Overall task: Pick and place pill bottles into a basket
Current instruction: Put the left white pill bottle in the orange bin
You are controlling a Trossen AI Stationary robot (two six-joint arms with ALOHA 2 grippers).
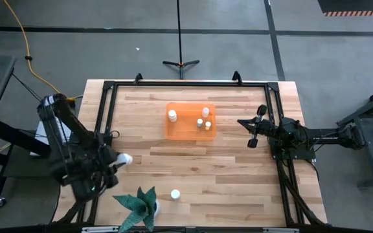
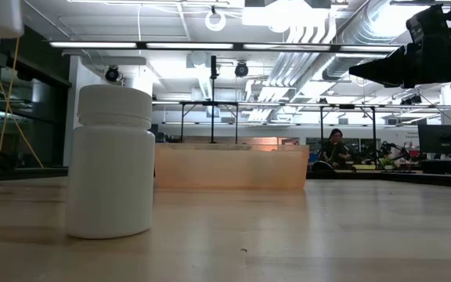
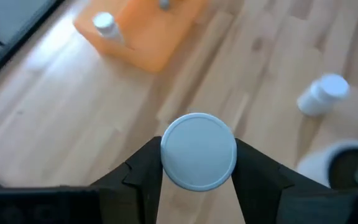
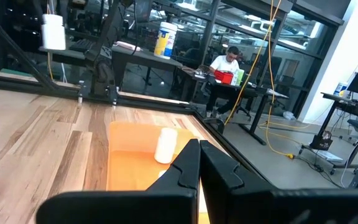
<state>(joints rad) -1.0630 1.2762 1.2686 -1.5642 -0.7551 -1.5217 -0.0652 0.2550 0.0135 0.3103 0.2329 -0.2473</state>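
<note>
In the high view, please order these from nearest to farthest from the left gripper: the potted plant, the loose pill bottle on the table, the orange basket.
1. Potted plant, beside the left gripper.
2. Loose pill bottle, right of the plant.
3. Basket, mid-table.

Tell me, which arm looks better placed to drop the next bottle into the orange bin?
The left. Its end effector already grips a pill bottle, raised off the table, so it need only carry it to the basket. The right end effector waits beside the basket, shut and empty.
</note>
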